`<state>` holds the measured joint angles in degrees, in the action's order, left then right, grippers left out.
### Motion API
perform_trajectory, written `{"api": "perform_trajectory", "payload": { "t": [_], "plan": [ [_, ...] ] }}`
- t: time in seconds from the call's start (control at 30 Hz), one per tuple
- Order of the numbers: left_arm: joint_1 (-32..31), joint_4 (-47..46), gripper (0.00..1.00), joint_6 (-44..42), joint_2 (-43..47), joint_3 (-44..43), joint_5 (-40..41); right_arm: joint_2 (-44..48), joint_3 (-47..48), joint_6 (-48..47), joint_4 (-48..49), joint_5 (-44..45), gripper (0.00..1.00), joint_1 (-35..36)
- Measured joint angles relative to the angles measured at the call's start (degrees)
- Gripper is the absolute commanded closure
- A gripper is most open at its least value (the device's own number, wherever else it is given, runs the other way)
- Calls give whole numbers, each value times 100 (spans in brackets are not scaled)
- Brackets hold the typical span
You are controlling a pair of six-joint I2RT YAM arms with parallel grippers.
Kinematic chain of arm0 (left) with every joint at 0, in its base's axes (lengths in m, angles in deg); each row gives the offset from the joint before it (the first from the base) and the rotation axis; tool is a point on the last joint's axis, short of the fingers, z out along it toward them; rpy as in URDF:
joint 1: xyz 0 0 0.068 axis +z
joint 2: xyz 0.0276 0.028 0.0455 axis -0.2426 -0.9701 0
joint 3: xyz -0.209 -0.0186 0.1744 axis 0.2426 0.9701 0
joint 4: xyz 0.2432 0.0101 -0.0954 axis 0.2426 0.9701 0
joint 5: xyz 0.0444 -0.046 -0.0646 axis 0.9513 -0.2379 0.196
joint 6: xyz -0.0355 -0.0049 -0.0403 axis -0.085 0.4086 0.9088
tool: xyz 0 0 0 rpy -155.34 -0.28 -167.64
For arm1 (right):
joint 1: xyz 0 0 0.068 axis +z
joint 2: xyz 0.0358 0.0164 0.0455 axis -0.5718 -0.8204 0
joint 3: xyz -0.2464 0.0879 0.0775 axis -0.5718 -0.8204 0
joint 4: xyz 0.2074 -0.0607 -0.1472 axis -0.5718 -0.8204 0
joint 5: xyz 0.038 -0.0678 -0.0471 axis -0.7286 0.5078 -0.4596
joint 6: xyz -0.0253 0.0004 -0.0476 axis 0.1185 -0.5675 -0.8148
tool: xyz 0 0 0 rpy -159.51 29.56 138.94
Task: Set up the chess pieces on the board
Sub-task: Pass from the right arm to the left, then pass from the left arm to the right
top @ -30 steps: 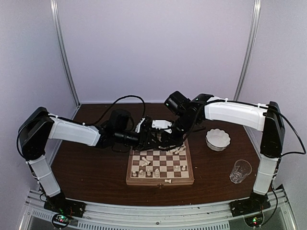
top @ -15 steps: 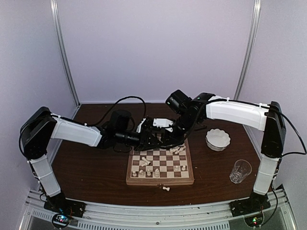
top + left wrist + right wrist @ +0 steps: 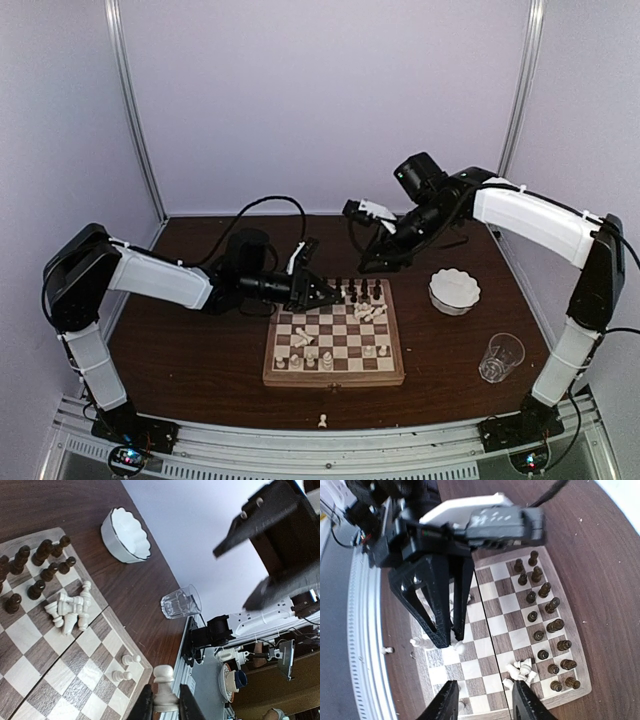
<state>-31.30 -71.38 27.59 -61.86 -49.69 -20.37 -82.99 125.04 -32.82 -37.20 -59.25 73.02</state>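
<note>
The right gripper (image 3: 486,705) has just sprung open and holds nothing, and its arm has swung up and back from the board (image 3: 335,378), where a second ago it was crowded low against the left arm; the left gripper (image 3: 164,701) has meanwhile narrowed onto a white pawn (image 3: 163,682), pinched at its base between the fingers and held in the air above the far middle of the board; so the piece seems to have passed from right to left, and the left arm now looks free to place it. One loss goes with this: a stray white piece (image 3: 322,420) that lay on the near border of the board a second ago has rolled off and now rests on the table (image 3: 180,350) close to its near edge, well apart from the board; it will need fetching. The black pieces (image 3: 360,291) stand in the far rows; a heap of white pieces (image 3: 370,312) lies toppled just in front of them, so most of the white side is not yet set.
</note>
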Motion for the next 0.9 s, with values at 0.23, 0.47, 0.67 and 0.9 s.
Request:
{"api": "perform_trajectory", "payload": {
  "t": [0.23, 0.47, 0.67, 0.9],
  "plan": [
    [-4, -1480, 91, 304, -48, 162, -553, 326, -157, -90, -142, -1808, 58, -645],
    [-13, -3084, 92, 1073, -345, 160, -933, 302, -275, 31, -157, -2752, 56, -555],
    [-13, -3628, 91, 1436, -431, 157, -994, 138, -278, 219, -74, -3058, 56, -496],
    [-15, -3847, 92, 1620, -452, 105, -1034, 22, -280, 492, 101, -3121, 59, -382]
  ]
}}
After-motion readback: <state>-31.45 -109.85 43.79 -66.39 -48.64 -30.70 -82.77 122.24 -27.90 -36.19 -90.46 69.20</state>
